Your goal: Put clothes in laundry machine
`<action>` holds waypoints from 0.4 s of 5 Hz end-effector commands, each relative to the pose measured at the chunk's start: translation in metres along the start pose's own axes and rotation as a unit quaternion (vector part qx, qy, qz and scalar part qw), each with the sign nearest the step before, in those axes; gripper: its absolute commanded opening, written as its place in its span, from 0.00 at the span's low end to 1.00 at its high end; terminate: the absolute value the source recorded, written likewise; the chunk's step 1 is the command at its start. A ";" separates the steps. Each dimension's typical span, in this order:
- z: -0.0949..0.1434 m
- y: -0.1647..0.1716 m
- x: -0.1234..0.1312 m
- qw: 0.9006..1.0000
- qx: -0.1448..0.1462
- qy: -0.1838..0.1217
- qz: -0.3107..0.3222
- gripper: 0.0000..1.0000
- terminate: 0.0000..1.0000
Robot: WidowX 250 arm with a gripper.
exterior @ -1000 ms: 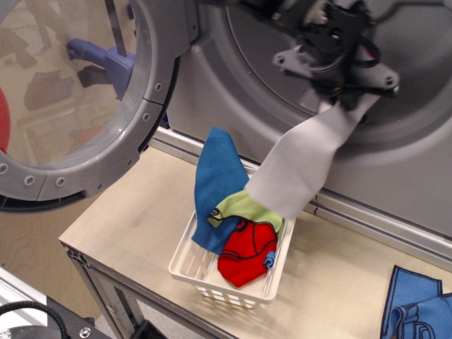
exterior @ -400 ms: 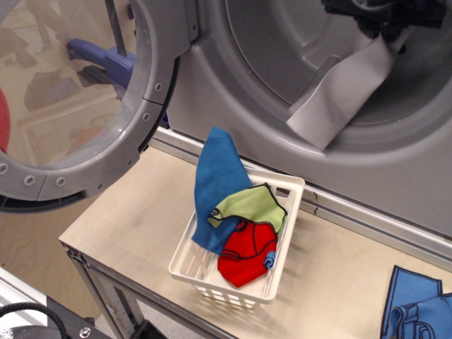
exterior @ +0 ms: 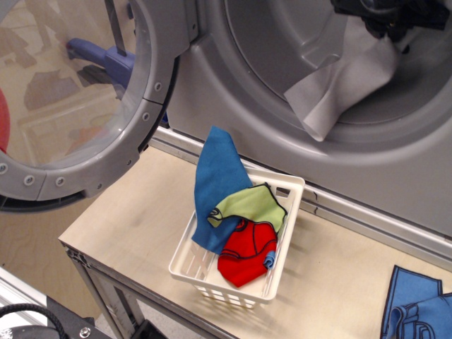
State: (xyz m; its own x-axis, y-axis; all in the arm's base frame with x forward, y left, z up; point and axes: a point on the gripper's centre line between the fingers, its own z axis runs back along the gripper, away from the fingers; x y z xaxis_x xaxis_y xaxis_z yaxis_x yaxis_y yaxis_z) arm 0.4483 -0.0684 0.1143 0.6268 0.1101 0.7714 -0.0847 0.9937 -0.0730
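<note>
Grey cloth (exterior: 344, 86) entering laundry machine (exterior: 282, 106).
Jaws nearly closed, holding the cloth, mostly out of frame; likely next: release, then fetch blue cloth (exterior: 217, 185) from basket (exterior: 233, 286).

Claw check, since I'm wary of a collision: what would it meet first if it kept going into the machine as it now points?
Probably the ribbed drum wall; the claw is mostly out of frame, so depth is unclear.

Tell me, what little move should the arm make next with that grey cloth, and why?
Probably carry it a bit deeper into the drum and then let go. The gripper is at the laundry machine opening, but the grey cloth hangs over the front lip of the opening, so released here it might slide back out.
</note>
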 end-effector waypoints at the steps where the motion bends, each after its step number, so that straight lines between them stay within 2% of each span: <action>1: 0.036 0.012 0.031 0.998 -0.016 -0.002 0.062 1.00 0.00; 2: 0.054 0.019 0.015 0.998 -0.023 0.011 0.057 1.00 0.00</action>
State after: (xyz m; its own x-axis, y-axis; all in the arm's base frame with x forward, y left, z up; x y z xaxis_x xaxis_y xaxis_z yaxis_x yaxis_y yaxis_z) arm 0.4134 -0.0546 0.1206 0.6840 0.2205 0.6954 -0.1382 0.9751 -0.1733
